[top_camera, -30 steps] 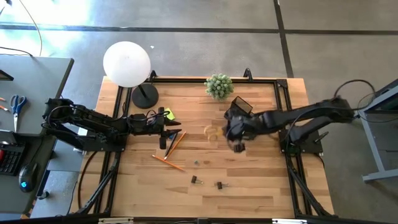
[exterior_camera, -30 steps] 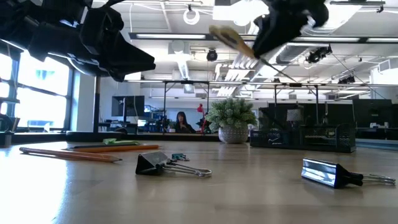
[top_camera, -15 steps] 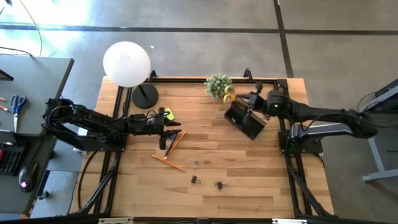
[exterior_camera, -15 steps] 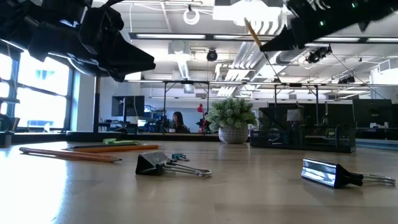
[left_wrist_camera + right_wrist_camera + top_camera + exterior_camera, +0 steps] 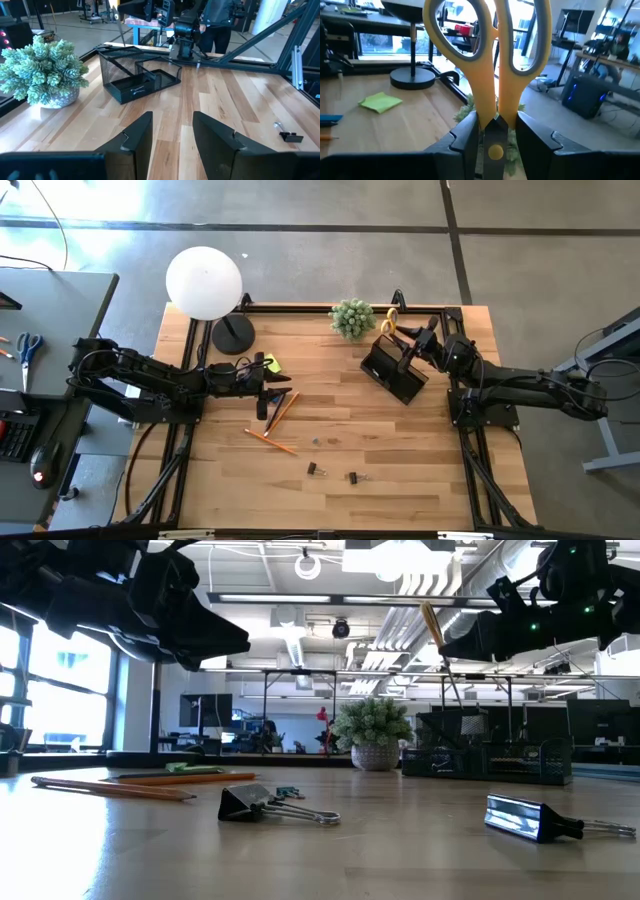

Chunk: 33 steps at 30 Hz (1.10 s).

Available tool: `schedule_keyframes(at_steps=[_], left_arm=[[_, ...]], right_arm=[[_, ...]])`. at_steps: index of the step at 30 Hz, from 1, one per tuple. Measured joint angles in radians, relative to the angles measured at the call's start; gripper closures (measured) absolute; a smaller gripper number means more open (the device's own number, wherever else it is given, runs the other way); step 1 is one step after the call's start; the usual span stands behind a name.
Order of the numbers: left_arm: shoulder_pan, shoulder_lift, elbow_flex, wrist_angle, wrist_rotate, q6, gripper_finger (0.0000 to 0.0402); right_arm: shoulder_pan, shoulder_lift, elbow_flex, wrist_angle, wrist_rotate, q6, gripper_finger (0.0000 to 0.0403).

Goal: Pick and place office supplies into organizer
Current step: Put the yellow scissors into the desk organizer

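Right claw (image 5: pixel 490 131) pinching yellow-handled scissors (image 5: pixel 487 65) at pivot, handles upward, above organizer (image 5: pixel 396 370), left claw (image 5: pixel 172 132) spread

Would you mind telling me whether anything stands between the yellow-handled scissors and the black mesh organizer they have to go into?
Nothing visible does. The right tool holds the yellow-handled scissors just above the black mesh organizer; the green potted plant stands off to one side.

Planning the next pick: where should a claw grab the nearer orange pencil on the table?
Grip the orange pencil near its left end from straight above, fingers across its length. It lies flat and slanted on bare wood, with the other pencils' ends close to its middle, so the left end is free on both sides.
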Motion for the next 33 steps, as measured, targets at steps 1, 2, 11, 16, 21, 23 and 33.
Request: schedule_keyframes(at_steps=[1, 2, 11, 16, 21, 23, 33], left_arm=[[0.000, 0.000, 0.000, 0.000, 0.000, 0.001, 0.0273], [0.000, 0.000, 0.000, 0.000, 0.000, 0.001, 0.0273], [0.000, 0.000, 0.000, 0.000, -0.001, 0.001, 0.0273], [0.000, 0.000, 0.000, 0.000, -0.001, 0.001, 0.0273], [0.000, 0.000, 0.000, 0.000, -0.001, 0.000, 0.0273], [0.000, 0.000, 0.000, 0.000, -0.001, 0.000, 0.0273], [0.000, 0.000, 0.000, 0.000, -0.001, 0.000, 0.0273]], right_arm=[[0.000, 0.000, 0.000, 0.000, 0.000, 0.018, 0.0294], [0.000, 0.000, 0.000, -0.003, 0.001, 0.030, 0.0294], [0.000, 0.000, 0.000, -0.148, 0.050, 0.115, 0.0293], [0.000, 0.001, 0.000, -0.158, 0.050, 0.134, 0.0293], [0.000, 0.001, 0.000, -0.172, 0.053, 0.160, 0.0292], [0.000, 0.001, 0.000, -0.189, 0.053, 0.160, 0.0292], [0.000, 0.001, 0.000, -0.210, 0.056, 0.183, 0.0292]])
